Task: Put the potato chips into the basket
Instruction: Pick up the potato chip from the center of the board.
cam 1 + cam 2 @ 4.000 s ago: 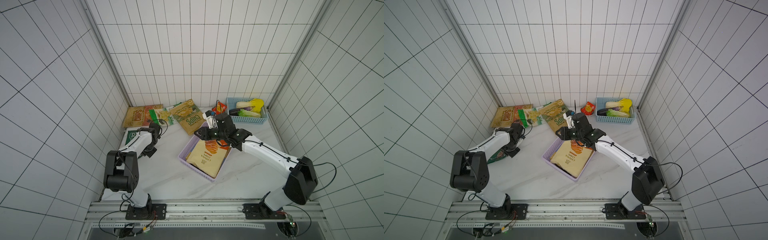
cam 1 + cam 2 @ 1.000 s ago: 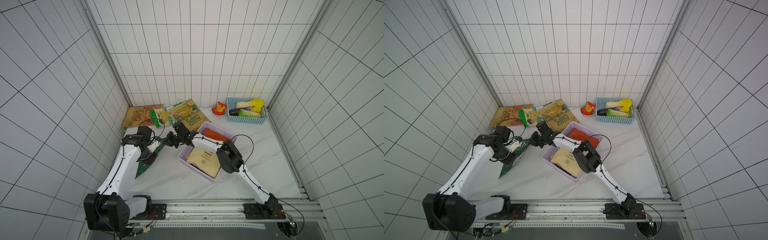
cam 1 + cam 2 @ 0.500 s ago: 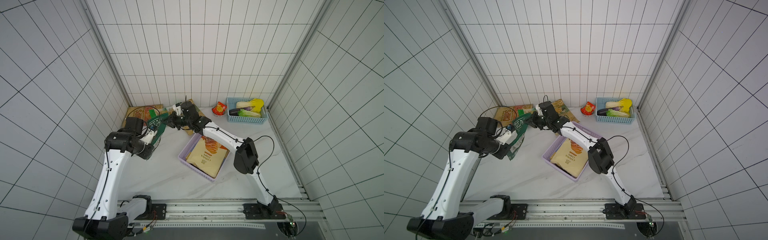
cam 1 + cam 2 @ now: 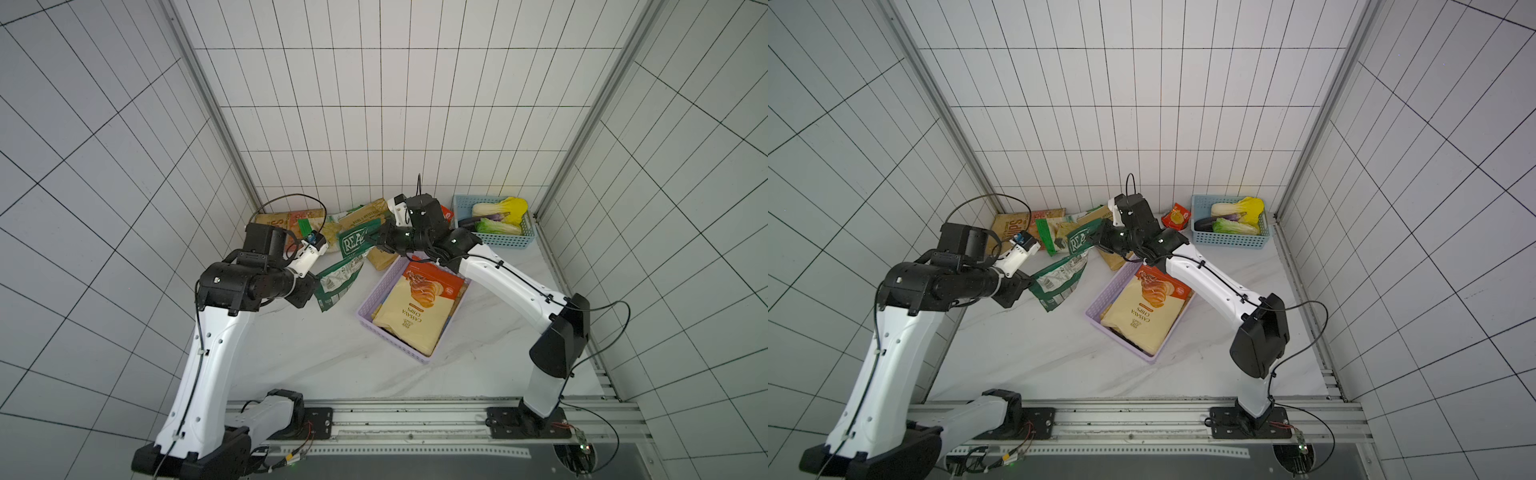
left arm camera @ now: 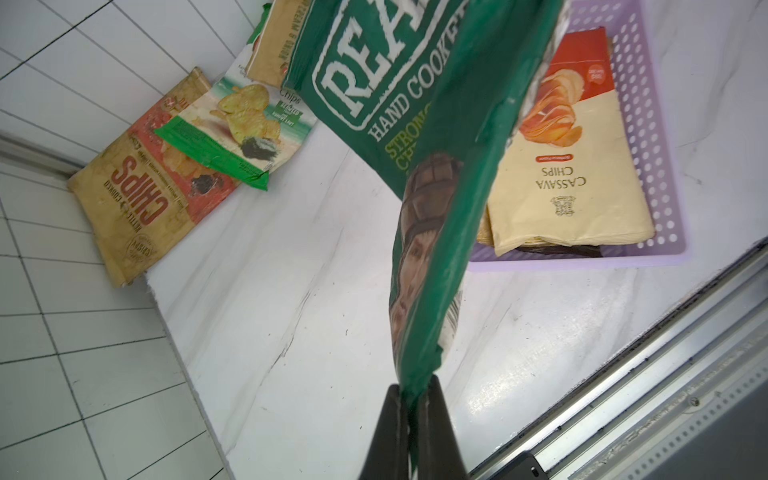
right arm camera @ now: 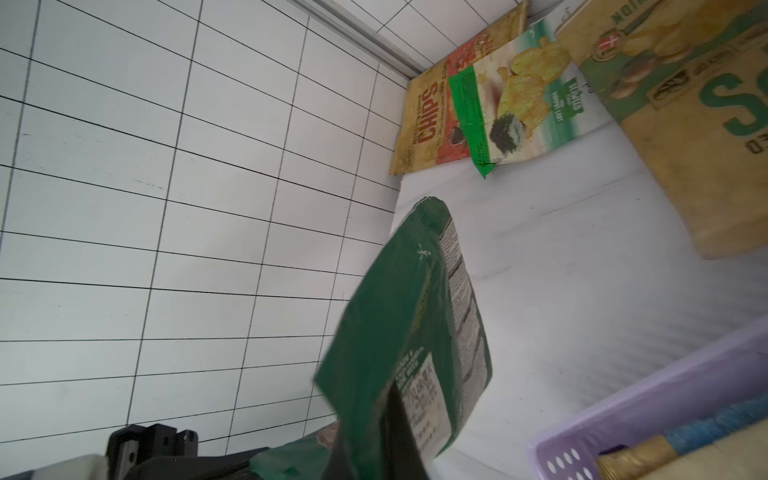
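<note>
A dark green "REAL" potato chips bag (image 4: 338, 282) (image 4: 1059, 282) (image 5: 374, 75) (image 6: 415, 316) hangs twisted above the table, left of the basket. My left gripper (image 4: 311, 291) (image 4: 1023, 286) (image 5: 411, 390) is shut on its lower edge. The right gripper (image 4: 376, 240) (image 4: 1097, 241) (image 6: 392, 419) is shut on its other end. The lilac basket (image 4: 374, 297) (image 4: 1102, 293) (image 5: 648, 124) (image 6: 665, 407) holds a cream cassava bag (image 4: 415, 316) (image 4: 1142, 316) (image 5: 561, 187). A tan "CHIPS" bag (image 4: 272, 218) (image 5: 137, 195), a green-white bag (image 4: 1054, 228) (image 5: 232, 124) and another tan bag (image 4: 380, 261) (image 6: 706, 124) lie at the back.
A light blue basket (image 4: 494, 242) (image 4: 1229, 242) with vegetables stands at the back right, a small red-orange packet (image 4: 1177, 216) beside it. Tiled walls close in the left, back and right sides. A metal rail (image 4: 415, 415) runs along the front edge.
The green bag has risen off the table and moved toward the back and right, closer to the basket. The left gripper has stayed shut on it; the right one has closed on it and drawn its end rightward.
</note>
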Controlling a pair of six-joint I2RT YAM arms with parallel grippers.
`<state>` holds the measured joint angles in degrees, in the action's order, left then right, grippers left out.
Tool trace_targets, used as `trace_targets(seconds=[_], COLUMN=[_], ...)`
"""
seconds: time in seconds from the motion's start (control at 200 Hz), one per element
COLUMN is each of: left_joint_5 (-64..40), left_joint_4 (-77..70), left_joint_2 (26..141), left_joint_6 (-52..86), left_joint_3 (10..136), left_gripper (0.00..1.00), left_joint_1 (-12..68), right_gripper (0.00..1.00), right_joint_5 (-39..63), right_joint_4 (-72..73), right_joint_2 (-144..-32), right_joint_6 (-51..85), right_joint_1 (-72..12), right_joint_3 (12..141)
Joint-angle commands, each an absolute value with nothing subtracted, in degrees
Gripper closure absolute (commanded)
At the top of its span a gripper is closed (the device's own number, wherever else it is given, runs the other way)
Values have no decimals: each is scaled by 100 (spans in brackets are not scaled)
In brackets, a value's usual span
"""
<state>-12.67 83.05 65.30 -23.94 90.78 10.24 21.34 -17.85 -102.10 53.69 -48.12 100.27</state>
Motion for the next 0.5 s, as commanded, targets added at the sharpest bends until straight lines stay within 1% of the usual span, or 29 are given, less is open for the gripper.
trace_targets(seconds=[0.0, 0.08, 0.285, 0.385, 0.495], left_joint_5=[-1708, -1813, -1465, -1604, -1617], left_joint_4=[8321, 8049, 7356, 7173, 6815], left_joint_2=[6529, 6576, 6910, 7029, 7058], left_joint_6=[-2231, -2088, -1784, -1790, -1698], left_joint_3=[9205, 9055, 8765, 8655, 8351], left_gripper=[100, 100, 100, 100, 100], left_joint_1=[1234, 1414, 1760, 1922, 2310], right_gripper=[100, 100, 100, 100, 100], right_joint_5=[1406, 1299, 887, 874, 870], right_joint_4=[-2030, -2065, -2064, -2048, -2048], right_joint_2=[-9665, -9425, -8808, -8650, -8579], right_joint_6=[5067, 5133, 5373, 5378, 5370], right_joint_1=[-4560, -4456, -4087, -3903, -3758], right_joint_3=[9497, 9164, 8280, 8066, 7938])
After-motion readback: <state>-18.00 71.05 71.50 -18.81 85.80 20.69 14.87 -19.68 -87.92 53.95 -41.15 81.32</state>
